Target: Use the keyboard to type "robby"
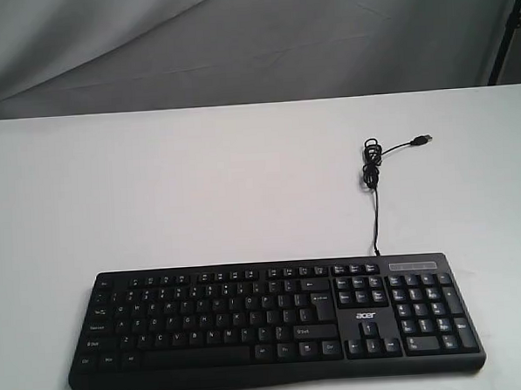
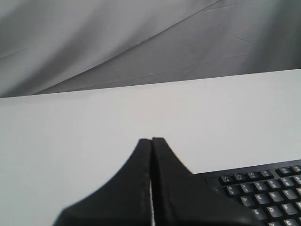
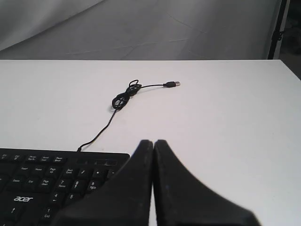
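A black keyboard (image 1: 276, 321) lies flat along the near edge of a white table (image 1: 199, 181). Its cable (image 1: 373, 176) trails away and ends in a loose plug (image 1: 424, 140). My left gripper (image 2: 151, 141) and right gripper (image 3: 153, 143) are each pinched closed and empty. Each hangs near its own end of the keyboard, and neither touches a key. I judge the typing not yet begun, with all five letters of "robby" left.
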`<move>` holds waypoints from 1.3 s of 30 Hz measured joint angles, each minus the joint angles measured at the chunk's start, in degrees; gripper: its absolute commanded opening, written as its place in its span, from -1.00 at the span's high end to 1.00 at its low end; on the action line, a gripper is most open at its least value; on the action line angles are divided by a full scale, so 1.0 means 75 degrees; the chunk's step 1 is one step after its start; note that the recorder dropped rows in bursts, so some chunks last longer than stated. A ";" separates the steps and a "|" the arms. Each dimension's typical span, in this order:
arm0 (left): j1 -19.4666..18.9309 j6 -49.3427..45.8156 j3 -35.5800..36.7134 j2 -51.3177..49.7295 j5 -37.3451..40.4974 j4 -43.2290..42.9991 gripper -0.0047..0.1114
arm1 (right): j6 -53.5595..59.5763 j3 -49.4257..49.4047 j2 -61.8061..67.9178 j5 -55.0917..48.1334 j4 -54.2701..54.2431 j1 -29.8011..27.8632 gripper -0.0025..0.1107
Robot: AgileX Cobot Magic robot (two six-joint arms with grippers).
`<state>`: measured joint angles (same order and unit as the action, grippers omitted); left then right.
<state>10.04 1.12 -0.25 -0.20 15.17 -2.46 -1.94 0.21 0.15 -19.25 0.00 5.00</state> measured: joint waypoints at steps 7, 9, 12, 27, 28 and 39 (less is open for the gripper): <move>0.0000 0.0000 0.0000 0.0000 0.0000 0.0000 0.92 | 0.0000 0.0000 0.0000 0.0000 0.0000 0.0000 0.96; 0.0000 0.0000 0.0000 0.0000 0.0000 0.0000 0.92 | 0.0000 0.0000 0.0000 0.0000 0.0000 0.0000 0.96; 0.0000 0.0000 0.0000 0.0000 0.0000 0.0000 0.92 | 0.0000 0.0000 0.0000 0.0000 0.0000 0.0000 0.96; 0.0000 0.0000 0.0000 0.0000 0.0000 0.0000 0.92 | 0.0000 0.0000 0.0000 0.4017 0.0262 0.0000 0.96; 0.0000 0.0000 0.0000 0.0000 0.0000 0.0000 0.92 | 0.0000 0.0000 0.0000 0.4194 0.0262 0.0000 0.96; 0.0000 0.0000 0.0000 0.0000 0.0000 0.0000 0.92 | -0.5017 0.1527 0.1577 0.5797 0.2733 0.0000 0.96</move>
<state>10.04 1.12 -0.25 -0.20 15.17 -2.46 -39.56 11.67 11.98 24.23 20.50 5.00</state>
